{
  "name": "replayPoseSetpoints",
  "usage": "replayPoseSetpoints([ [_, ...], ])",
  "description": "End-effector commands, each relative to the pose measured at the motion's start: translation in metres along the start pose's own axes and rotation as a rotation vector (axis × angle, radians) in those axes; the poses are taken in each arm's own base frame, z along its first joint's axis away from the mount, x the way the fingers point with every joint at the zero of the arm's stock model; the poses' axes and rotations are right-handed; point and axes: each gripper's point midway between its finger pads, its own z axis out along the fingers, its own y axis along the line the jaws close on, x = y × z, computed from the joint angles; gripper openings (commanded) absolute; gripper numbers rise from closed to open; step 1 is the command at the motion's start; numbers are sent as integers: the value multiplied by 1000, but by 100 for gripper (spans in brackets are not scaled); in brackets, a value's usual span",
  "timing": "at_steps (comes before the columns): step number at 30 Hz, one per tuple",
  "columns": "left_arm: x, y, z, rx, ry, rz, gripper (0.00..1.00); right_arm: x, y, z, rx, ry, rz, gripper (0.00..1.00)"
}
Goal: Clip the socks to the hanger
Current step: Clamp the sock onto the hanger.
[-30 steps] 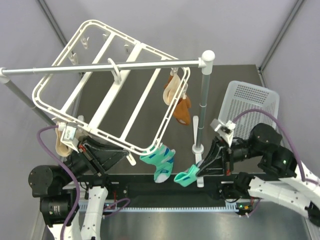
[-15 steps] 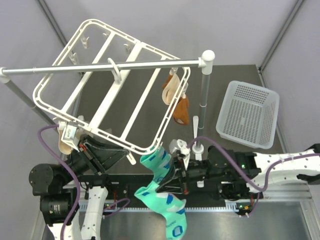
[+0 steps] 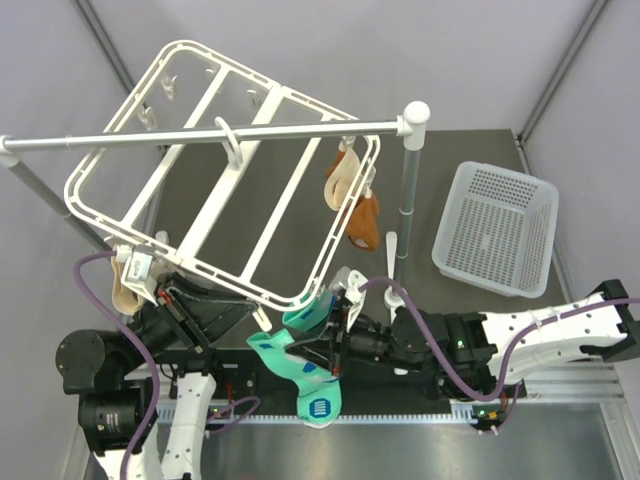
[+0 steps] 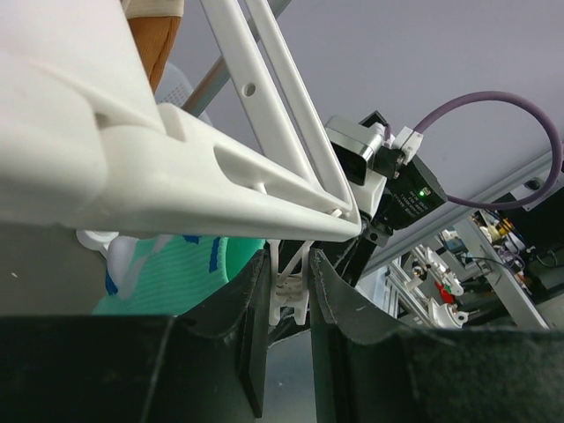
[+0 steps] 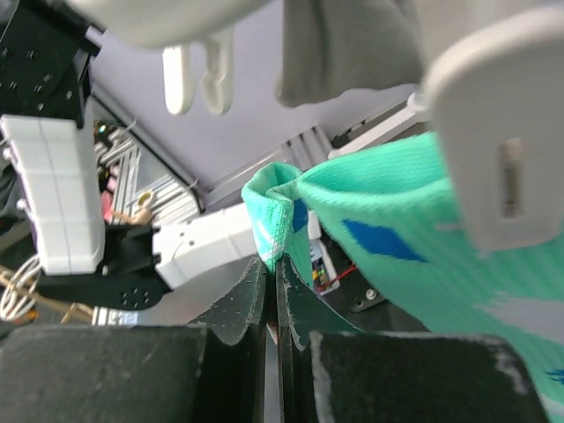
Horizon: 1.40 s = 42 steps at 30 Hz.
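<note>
**Q:** Overhead view: where are the task items?
**A:** The large white plastic rectangular hanger [image 3: 220, 190] hangs tilted from the grey metal rail [image 3: 200, 133]. One teal-green fabric sock [image 3: 306, 316] with blue and white patches hangs at its near right corner. A second teal-green sock [image 3: 285, 358] sits just beside it on the near side, gripped by the right gripper [image 3: 322, 350]. The left gripper [image 3: 255, 312] reaches the hanger's near edge.

**Q:** Left wrist view?
**A:** The left gripper [image 4: 288, 264] is clamped on a small white clip [image 4: 289, 298] beneath the hanger frame [image 4: 176, 167]. Teal-green fabric shows just left.

**Q:** Right wrist view?
**A:** The right gripper [image 5: 271, 264] is pressed together on the second sock's [image 5: 379, 220] cuff edge.
</note>
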Motion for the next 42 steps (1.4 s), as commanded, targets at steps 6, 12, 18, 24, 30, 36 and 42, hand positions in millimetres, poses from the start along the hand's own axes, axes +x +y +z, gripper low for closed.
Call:
replayPoseSetpoints([
  [6,-4,-4,0,-2,-13,29,0,-65,14,3,26,-194,57,0],
  [12,-3,-3,0,-4,-14,26,0,-71,22,9,9,-192,31,0],
  [18,-6,-9,-1,2,-19,42,0,-65,22,10,3,-166,21,0],
  [24,-11,-15,0,6,-22,52,0,-54,26,6,-41,-133,1,0],
  [30,-7,-8,0,-5,-17,44,0,-55,26,4,-49,-134,-9,0],
  [36,-7,-5,0,-13,-15,42,0,-56,28,1,-61,-138,-7,0],
  [42,-5,-4,0,-16,-10,40,0,-61,29,-3,-70,-153,-5,0],
])
